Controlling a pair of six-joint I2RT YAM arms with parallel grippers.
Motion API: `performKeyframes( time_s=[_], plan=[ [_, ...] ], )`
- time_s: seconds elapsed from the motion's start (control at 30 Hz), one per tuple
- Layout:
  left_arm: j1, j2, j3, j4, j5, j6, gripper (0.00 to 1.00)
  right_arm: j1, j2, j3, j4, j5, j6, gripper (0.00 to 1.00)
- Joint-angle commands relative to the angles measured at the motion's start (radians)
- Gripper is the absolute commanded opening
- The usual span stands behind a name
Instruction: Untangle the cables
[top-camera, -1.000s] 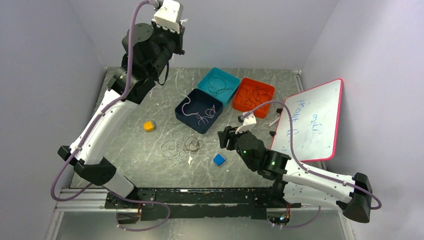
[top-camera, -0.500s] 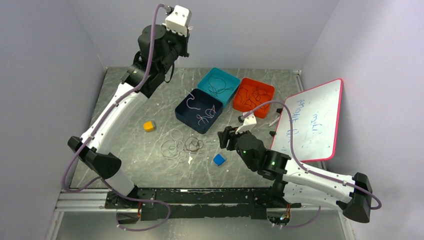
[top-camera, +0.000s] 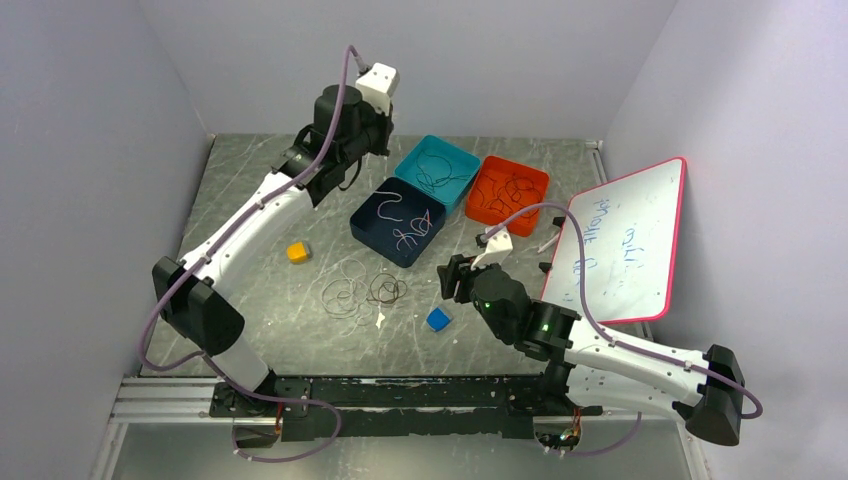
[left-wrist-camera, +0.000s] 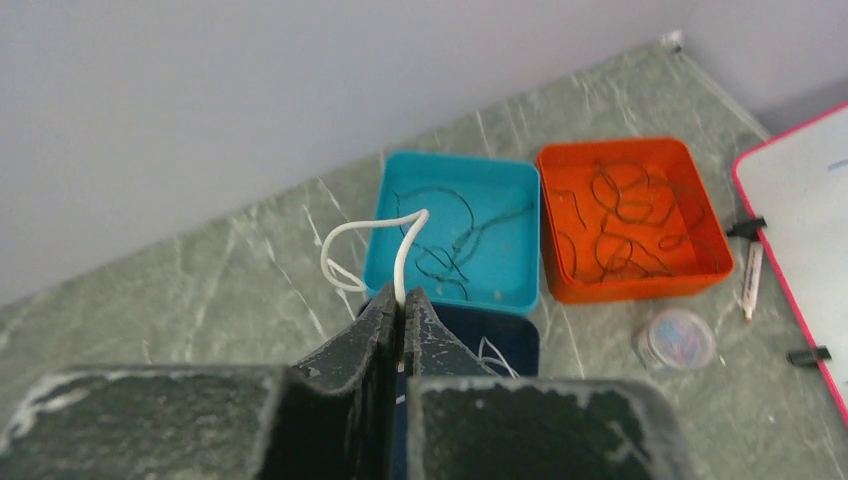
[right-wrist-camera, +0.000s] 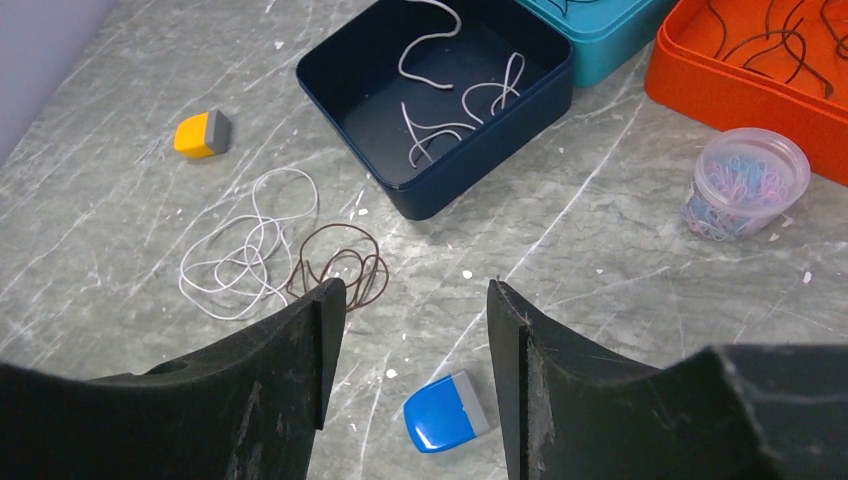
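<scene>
My left gripper (left-wrist-camera: 404, 298) is shut on a white cable (left-wrist-camera: 405, 250) that loops up out of its tips, above the navy box and the teal box (left-wrist-camera: 520, 290). In the top view it (top-camera: 378, 145) hangs over the back of the navy box (top-camera: 375, 245). A tangle of thin white loops (right-wrist-camera: 245, 255) and dark brown loops (right-wrist-camera: 340, 265) lies on the table, also in the top view (top-camera: 365, 290). My right gripper (right-wrist-camera: 410, 295) is open and empty, above the table to the right of the tangle.
The navy box holds white cable pieces (right-wrist-camera: 455, 100), the teal box (top-camera: 405, 165) black ones, the orange box (top-camera: 540, 180) dark ones. A yellow eraser (top-camera: 298, 252), a blue eraser (right-wrist-camera: 447, 425), a cup of rubber bands (right-wrist-camera: 745, 185) and a whiteboard (top-camera: 625, 240) are nearby.
My left arm has swung down and to the right from high at the back wall toward the boxes, still holding the white cable. The right arm has not moved.
</scene>
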Motion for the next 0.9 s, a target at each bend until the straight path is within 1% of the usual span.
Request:
performKeyframes(
  time_s=[0.0, 0.2, 0.47, 0.7, 0.87],
  plan=[
    [0.01, -0.012, -0.071, 0.03, 0.076, -0.077, 0.07, 0.003, 0.003, -0.009, 0.007, 0.024, 0.009, 0.58],
    [0.017, 0.014, -0.14, 0.048, 0.124, -0.115, 0.07, 0.003, -0.002, -0.009, 0.002, 0.025, 0.012, 0.58],
    [0.026, 0.09, -0.212, 0.072, 0.158, -0.145, 0.07, 0.003, -0.006, -0.012, -0.004, 0.026, 0.016, 0.58],
    [0.039, 0.197, -0.205, 0.074, 0.192, -0.146, 0.07, 0.004, -0.005, -0.012, -0.01, 0.028, 0.015, 0.58],
    [0.039, 0.286, -0.157, 0.047, 0.234, -0.13, 0.07, 0.003, -0.006, -0.011, -0.017, 0.034, 0.014, 0.58]
  ],
)
